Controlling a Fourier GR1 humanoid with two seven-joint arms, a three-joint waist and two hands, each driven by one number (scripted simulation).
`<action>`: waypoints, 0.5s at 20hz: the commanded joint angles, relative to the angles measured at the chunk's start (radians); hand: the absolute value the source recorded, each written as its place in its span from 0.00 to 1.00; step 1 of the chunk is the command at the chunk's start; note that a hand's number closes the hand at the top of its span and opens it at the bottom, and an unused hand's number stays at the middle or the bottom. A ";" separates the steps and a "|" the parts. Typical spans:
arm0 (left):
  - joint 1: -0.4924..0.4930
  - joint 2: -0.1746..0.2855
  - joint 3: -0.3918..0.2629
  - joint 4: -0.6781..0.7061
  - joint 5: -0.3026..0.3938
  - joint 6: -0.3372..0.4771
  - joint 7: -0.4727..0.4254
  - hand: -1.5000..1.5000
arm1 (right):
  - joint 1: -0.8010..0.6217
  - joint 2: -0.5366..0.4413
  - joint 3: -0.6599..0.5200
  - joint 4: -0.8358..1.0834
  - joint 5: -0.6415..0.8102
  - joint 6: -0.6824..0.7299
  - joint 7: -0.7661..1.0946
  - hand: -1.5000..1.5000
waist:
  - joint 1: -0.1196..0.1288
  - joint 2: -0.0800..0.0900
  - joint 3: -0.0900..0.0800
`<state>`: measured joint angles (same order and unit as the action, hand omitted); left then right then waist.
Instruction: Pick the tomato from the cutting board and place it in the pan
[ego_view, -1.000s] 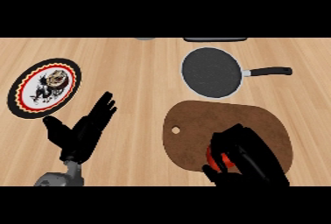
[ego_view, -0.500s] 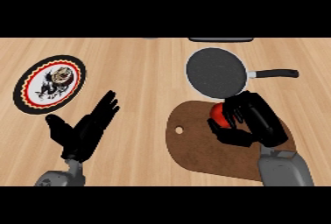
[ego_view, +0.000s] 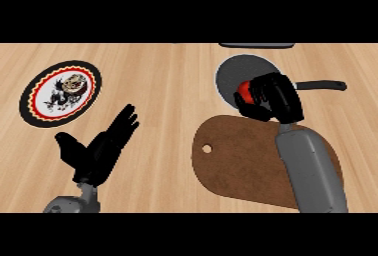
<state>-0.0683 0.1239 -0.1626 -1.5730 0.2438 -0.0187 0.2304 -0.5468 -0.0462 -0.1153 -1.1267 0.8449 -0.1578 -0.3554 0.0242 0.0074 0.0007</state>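
Right hand (ego_view: 277, 98), fingers curled round the tomato (ego_view: 246, 90), hangs over the near side of the pan (ego_view: 236, 67); left hand (ego_view: 100, 150) rests open, near left.

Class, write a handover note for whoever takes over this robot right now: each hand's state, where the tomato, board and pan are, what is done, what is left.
Right robot hand: curled round the tomato, over the pan.
Left robot hand: open, resting at lower left, holding nothing.
Board: nearer the robot than the pan, partly under the right forearm.
Done: tomato picked and off the board.
Left: lower it into the pan, release, withdraw.
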 joint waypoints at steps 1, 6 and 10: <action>0.008 0.008 0.011 0.006 0.004 -0.021 -0.012 0.50 | -0.122 -0.019 -0.102 0.245 -0.012 -0.175 -0.082 1.00 | 0.006 0.003 0.000; -0.037 0.000 0.014 0.037 -0.004 -0.021 -0.008 0.50 | -0.339 -0.062 -0.204 0.528 -0.070 -0.242 -0.130 1.00 | 0.029 0.013 0.001; -0.054 -0.018 -0.005 0.069 -0.020 -0.029 -0.032 0.50 | -0.397 -0.097 -0.256 0.672 -0.100 -0.303 -0.226 1.00 | 0.039 0.021 0.001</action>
<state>-0.1028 0.1121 -0.1716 -1.5464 0.2311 -0.0363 0.2266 -0.8563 -0.1206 -0.3220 -0.6036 0.7661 -0.4000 -0.5262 0.0560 0.0226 0.0022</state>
